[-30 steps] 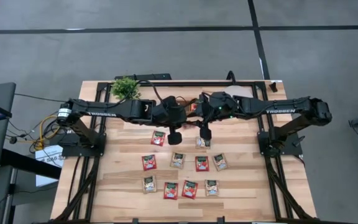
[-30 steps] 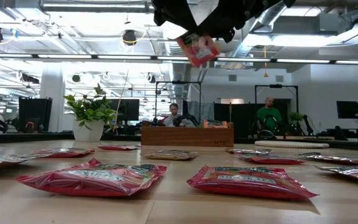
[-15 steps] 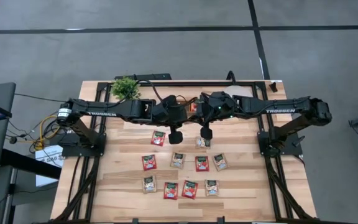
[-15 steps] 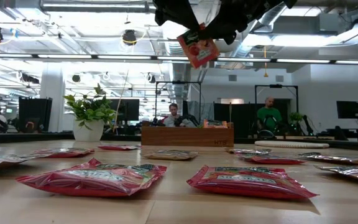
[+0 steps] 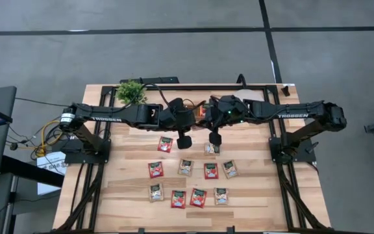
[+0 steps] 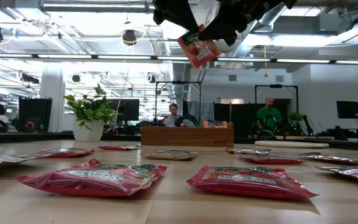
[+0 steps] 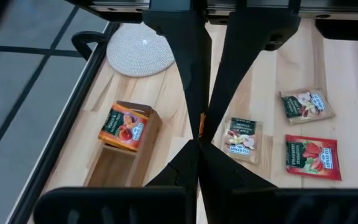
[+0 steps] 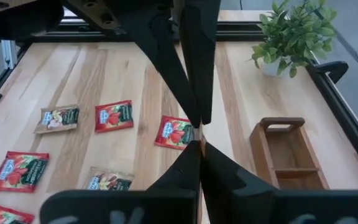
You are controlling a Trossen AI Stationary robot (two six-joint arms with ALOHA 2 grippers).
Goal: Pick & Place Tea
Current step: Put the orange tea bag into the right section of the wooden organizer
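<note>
A red tea packet (image 6: 197,50) hangs high above the table's far middle, between my two grippers, which meet tip to tip. My left gripper (image 7: 199,142) comes from the table's left and my right gripper (image 8: 200,142) from its right. Both are shut on the packet, which both wrist views show only as a thin orange edge (image 7: 201,124). Below stands a wooden box (image 7: 126,155) with an orange packet (image 7: 123,127) upright inside. Several more tea packets (image 5: 187,168) lie flat on the table. My left gripper pinches the packet's upper part (image 6: 190,36) between its two fingers, coming level from the table's left. The packet hangs below, tilted, clear of the table. My right gripper pinches the same packet's upper edge (image 8: 201,148) between its two fingers, coming level from the table's right, tip to tip with the left fingers (image 8: 191,74).
A potted plant (image 5: 130,91) stands at the far left and a woven coaster (image 7: 140,53) lies by the far right edge. The black frame rails (image 5: 174,86) run along the table's far side. Bare wood (image 5: 135,201) lies at the near left. People sit in the room beyond.
The hanging packet has risen a little and turned slightly under the grippers. Both arms have kept their place above the table's far middle.
</note>
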